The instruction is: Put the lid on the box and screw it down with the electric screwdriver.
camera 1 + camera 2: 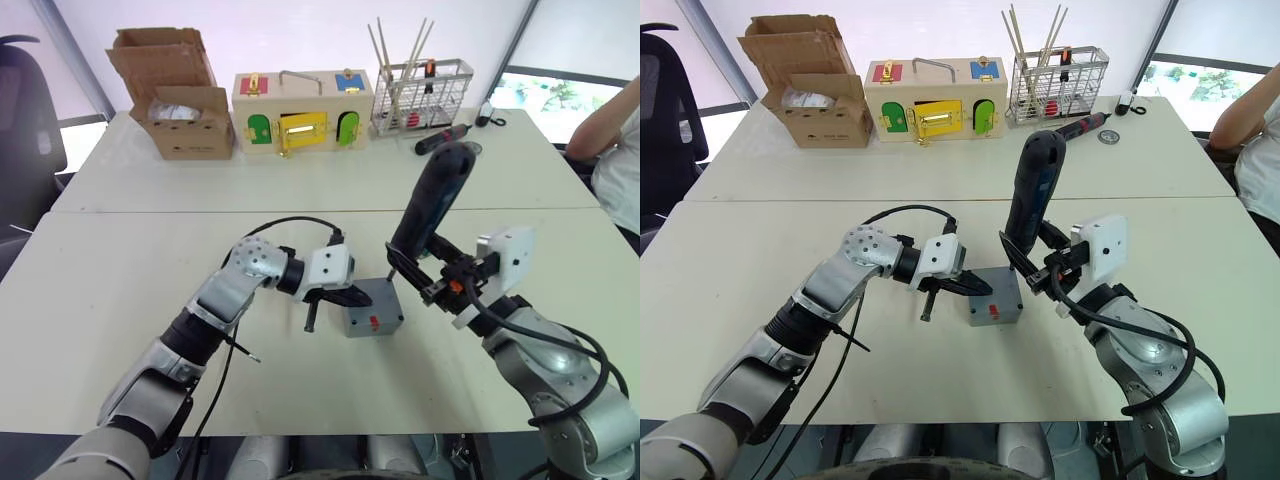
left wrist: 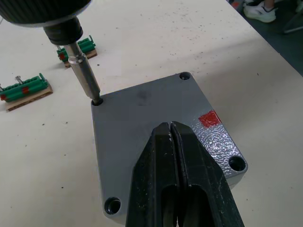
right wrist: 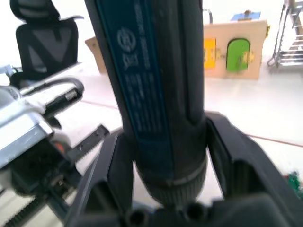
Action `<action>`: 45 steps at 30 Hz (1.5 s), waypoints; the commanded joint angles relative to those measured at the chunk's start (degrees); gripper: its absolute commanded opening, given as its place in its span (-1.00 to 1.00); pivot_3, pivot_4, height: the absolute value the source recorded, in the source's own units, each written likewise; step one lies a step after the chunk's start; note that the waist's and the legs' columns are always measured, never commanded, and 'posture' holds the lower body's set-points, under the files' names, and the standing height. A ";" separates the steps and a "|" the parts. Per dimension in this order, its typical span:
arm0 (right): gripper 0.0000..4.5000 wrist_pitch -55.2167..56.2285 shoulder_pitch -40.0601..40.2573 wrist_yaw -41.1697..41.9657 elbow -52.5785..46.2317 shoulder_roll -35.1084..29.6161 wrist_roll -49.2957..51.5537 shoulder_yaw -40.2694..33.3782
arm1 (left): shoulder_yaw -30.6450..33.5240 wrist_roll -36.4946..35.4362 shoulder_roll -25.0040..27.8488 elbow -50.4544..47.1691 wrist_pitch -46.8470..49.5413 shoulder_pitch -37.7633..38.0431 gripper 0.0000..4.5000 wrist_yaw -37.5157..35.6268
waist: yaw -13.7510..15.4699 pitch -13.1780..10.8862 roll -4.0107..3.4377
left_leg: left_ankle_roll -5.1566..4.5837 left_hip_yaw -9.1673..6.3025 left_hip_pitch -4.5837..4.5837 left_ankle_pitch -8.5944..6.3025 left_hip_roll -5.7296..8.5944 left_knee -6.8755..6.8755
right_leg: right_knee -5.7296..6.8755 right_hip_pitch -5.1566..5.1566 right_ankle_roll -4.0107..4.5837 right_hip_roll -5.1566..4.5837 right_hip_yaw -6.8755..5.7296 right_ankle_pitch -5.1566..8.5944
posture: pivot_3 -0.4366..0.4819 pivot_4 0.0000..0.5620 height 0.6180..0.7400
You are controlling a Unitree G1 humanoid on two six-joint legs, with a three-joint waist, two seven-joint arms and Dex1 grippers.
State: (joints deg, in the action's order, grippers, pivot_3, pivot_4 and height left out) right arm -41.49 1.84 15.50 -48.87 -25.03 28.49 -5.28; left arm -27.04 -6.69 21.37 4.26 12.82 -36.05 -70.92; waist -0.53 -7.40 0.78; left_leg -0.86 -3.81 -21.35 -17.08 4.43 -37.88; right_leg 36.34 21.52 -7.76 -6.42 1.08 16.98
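Observation:
The grey lid (image 2: 142, 118) lies on the small grey box (image 1: 381, 319), which stands mid-table with a red mark on its near side. My left gripper (image 2: 173, 128) is shut, and its fingertips rest on top of the lid near the middle. My right gripper (image 1: 441, 272) is shut on the dark blue-black electric screwdriver (image 1: 432, 205) and holds it nearly upright, tilted a little. The screwdriver's metal bit (image 2: 85, 78) sits in one corner screw hole of the lid. The other three corner holes are visible.
Along the far table stand a cardboard box (image 1: 180, 110), a wooden box with coloured doors (image 1: 300, 112) and a wire rack (image 1: 425, 95). A red-and-black screwdriver (image 1: 440, 138) lies by the rack. Two green terminal blocks (image 2: 23, 90) lie beyond the box. A person's arm (image 1: 615, 130) shows at the right.

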 commanded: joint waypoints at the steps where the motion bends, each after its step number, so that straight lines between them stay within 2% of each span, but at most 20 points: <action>1: -0.16 -4.19 1.82 0.33 2.10 -0.66 1.11 2.21 | -2.41 2.58 1.22 1.29 0.34 1.47 -1.00 -0.38 | -0.01 0.01 0.01 | 0.00 -0.08 0.01 0.00 -0.01 0.01 | -0.10 -0.08 0.01 0.01 -0.07 0.00 | -0.05 -0.47 0.95; 15: -0.16 -5.46 -1.26 0.53 1.30 -1.56 2.79 0.44 | -2.70 2.93 1.21 1.91 -0.35 1.26 -1.00 0.02 | 0.09 0.00 0.00 | -0.04 -0.13 -0.04 -0.05 0.00 0.03 | -0.29 -0.13 0.02 -0.08 -0.10 0.00 | -0.05 -0.47 0.95; 19: -0.16 -9.30 -9.91 0.06 -0.50 -2.95 12.78 -8.21 | -2.53 2.97 1.35 2.34 -0.86 1.17 -1.00 -0.05 | 0.08 -0.16 -0.13 | -0.04 -0.14 -0.11 -0.06 0.00 0.03 | -0.32 -0.11 0.03 -0.11 -0.10 0.00 | -0.05 -0.47 0.95; 22: -0.16 -12.88 -19.51 -1.61 1.11 -7.10 24.63 -16.21 | -2.10 2.89 1.49 2.64 -1.34 0.95 -1.00 0.01 | 0.07 -0.62 -0.56 | -0.05 -0.13 -0.38 -0.06 0.05 0.03 | -0.31 -0.06 0.09 -0.17 -0.10 -0.05 | -0.05 -0.47 0.95; 25: -0.16 -14.52 -29.16 -4.12 5.25 -12.28 36.36 -21.06 | -0.64 1.99 1.33 2.85 -1.41 0.16 -1.00 0.39 | 0.12 -0.69 -0.67 | -0.02 -0.16 -0.97 -0.03 0.06 0.00 | -0.21 0.54 0.08 -0.20 -0.18 -0.08 | -0.05 -0.47 0.95; 27: -0.16 -14.60 -33.21 -6.50 7.50 -15.03 44.18 -21.93 | 1.52 0.02 1.21 1.92 0.15 -0.30 -1.00 0.55 | 0.09 -0.74 -0.61 | 0.09 -0.16 -1.18 0.05 0.06 0.01 | -0.17 0.80 0.07 -0.20 -0.20 -0.08 | -0.05 -0.47 0.95; 31: -0.16 -13.24 -36.06 -11.18 10.28 -19.24 54.45 -21.91 | 5.59 -4.03 1.49 -0.75 3.99 -1.04 -1.00 0.55 | -0.01 -1.05 -0.50 | 0.40 -0.20 -1.22 0.23 0.03 0.10 | -0.22 0.81 0.07 -0.20 -0.25 -0.08 | -0.05 -0.47 0.95; 35: -0.16 -11.12 -36.34 -13.69 12.16 -20.91 57.61 -20.46 | 11.04 -8.79 1.62 -2.56 8.09 -2.85 -1.00 1.78 | -0.06 -1.35 -0.61 | 0.16 -0.20 -1.58 0.11 0.06 -0.11 | -0.16 1.08 0.07 -0.22 -0.24 -0.09 | -0.05 -0.47 0.95; 37: -0.16 -11.03 -35.87 -15.23 13.49 -22.22 57.55 -19.98 | 13.74 -11.60 0.80 -2.63 10.65 -3.91 -1.00 2.94 | -0.02 -1.36 -0.61 | 0.53 -0.20 -1.97 0.33 0.06 -0.24 | -0.07 1.47 0.06 -0.20 -0.26 -0.09 | -0.05 -0.47 0.95; 39: -0.16 -12.43 -35.30 -17.84 16.91 -25.41 61.19 -20.03 | 16.11 -14.28 0.21 -2.56 13.49 -5.31 -1.00 3.84 | 0.24 -1.40 -0.58 | 0.57 -0.20 -2.14 0.36 0.09 -0.29 | 0.01 1.66 0.05 -0.22 -0.28 -0.10 | -0.05 -0.47 0.95; 42: -0.16 -17.70 -34.20 -17.92 27.33 -36.70 72.27 -23.13 | 17.58 -16.28 1.21 -3.08 15.75 -7.45 -1.00 3.04 | 0.51 -1.61 -0.58 | 0.56 -0.19 -2.16 0.36 0.14 -0.30 | -0.03 1.63 0.05 -0.27 -0.32 -0.10 | -0.05 -0.47 0.95; 44: -0.16 -22.74 -33.25 -14.55 34.42 -45.06 71.31 -24.48 | 17.29 -16.91 3.59 -4.59 16.21 -7.30 -1.00 0.71 | 0.82 -1.77 -0.55 | 0.54 -0.16 -2.17 0.36 0.16 -0.29 | -0.08 1.60 0.06 -0.29 -0.33 -0.10 | -0.05 -0.47 0.95; 45: -0.16 -25.08 -31.69 -10.67 36.56 -49.04 66.87 -24.92 | 16.90 -17.12 5.43 -5.87 16.05 -6.46 -1.00 -1.15 | 0.89 -1.90 -0.60 | 0.54 -0.16 -2.17 0.36 0.16 -0.26 | -0.10 1.60 0.06 -0.29 -0.33 -0.10 | -0.05 -0.47 0.95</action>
State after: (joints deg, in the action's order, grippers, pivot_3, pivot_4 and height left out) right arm -64.30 -29.70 0.58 -15.41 -70.02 97.73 -25.62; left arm -10.68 -22.25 24.88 1.59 28.75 -42.86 -69.61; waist 0.35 -9.30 0.17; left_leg -0.32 -3.95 -23.52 -16.72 4.57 -38.13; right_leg 36.24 23.13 -7.71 -6.71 0.74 16.89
